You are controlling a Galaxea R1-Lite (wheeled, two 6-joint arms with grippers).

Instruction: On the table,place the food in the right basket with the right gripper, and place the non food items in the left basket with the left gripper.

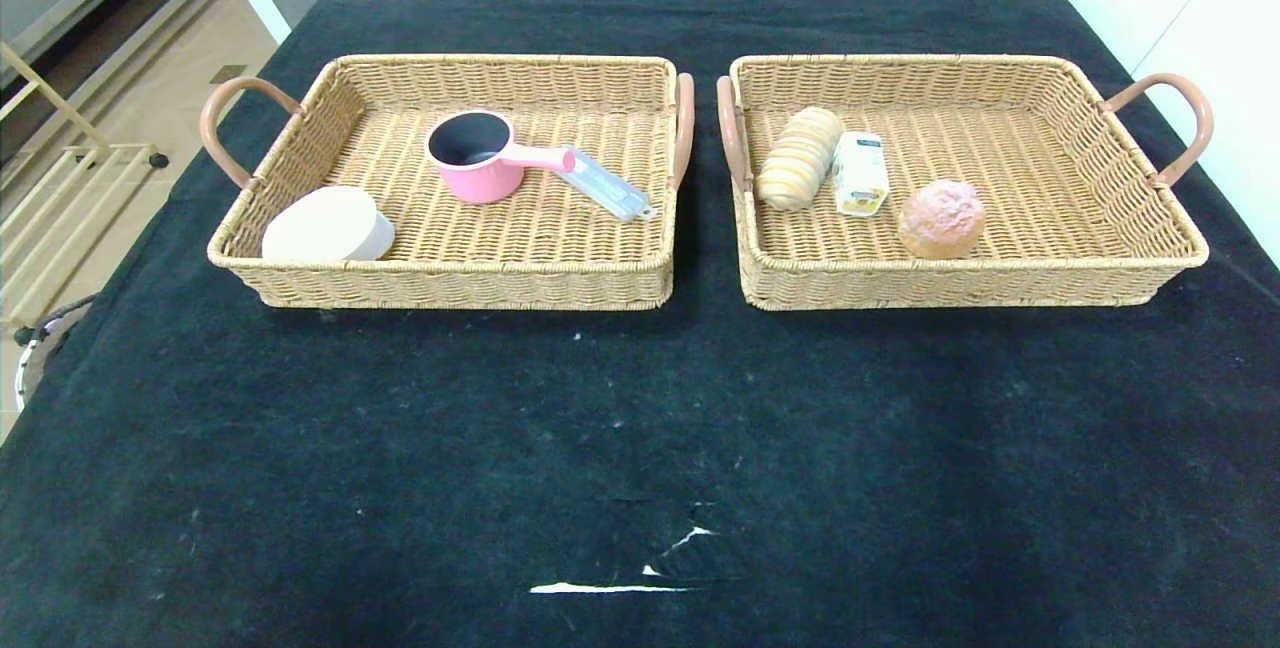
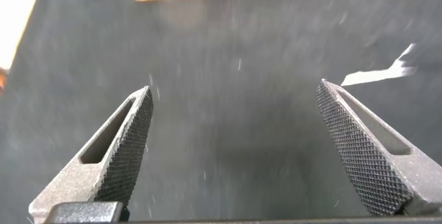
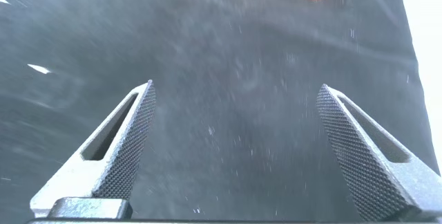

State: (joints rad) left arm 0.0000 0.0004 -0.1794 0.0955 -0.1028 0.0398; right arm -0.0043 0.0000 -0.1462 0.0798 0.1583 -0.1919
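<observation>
Left gripper (image 2: pixel 235 148) hangs over the black cloth-covered desk (image 1: pixel 640 428), jaws spread wide, nothing between them, touching nothing. Right gripper (image 3: pixel 235 148) matches it: jaws wide apart over bare cloth, empty. Both woven wicker baskets sit well ahead of the jaws. The left basket (image 1: pixel 450 278) holds a pink saucepan (image 1: pixel 475 163), a grey utility knife (image 1: pixel 603 185) just beside its handle, and a white round bowl (image 1: pixel 328 225) in the near corner. The right basket (image 1: pixel 960 278) carries a striped bread loaf (image 1: pixel 798 158), a small yellow-and-white carton (image 1: pixel 860 173) just beside it, and a round brown bun (image 1: pixel 941 218).
</observation>
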